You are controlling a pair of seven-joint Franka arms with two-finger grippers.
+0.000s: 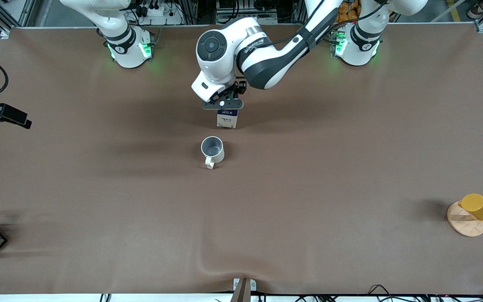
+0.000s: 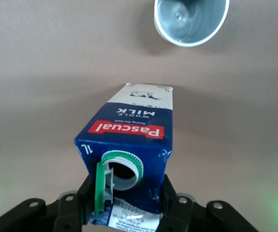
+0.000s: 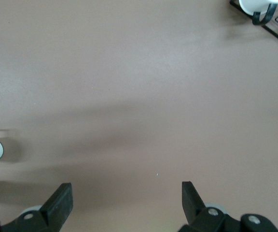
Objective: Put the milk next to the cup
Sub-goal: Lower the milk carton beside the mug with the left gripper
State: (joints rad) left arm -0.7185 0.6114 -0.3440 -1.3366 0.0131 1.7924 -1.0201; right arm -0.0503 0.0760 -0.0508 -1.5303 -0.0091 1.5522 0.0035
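Fingers of the right gripper (image 3: 124,203) stand wide apart with nothing between them, that arm waiting over bare brown table (image 1: 99,209). Near mid-table, the left gripper (image 1: 222,103) is clamped on the dark blue rectangular milk carton (image 1: 227,118) with white lower part, red label and green-rimmed cap. The carton is upright, just beside the cream-white, grey-lined mug (image 1: 212,151), which sits nearer the front camera, apart from it.

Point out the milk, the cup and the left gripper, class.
milk (image 2: 129,128), left wrist view, red label.
cup (image 1: 212,150), front view, grey inside.
left gripper (image 1: 223,103), front view, between its fingertips.
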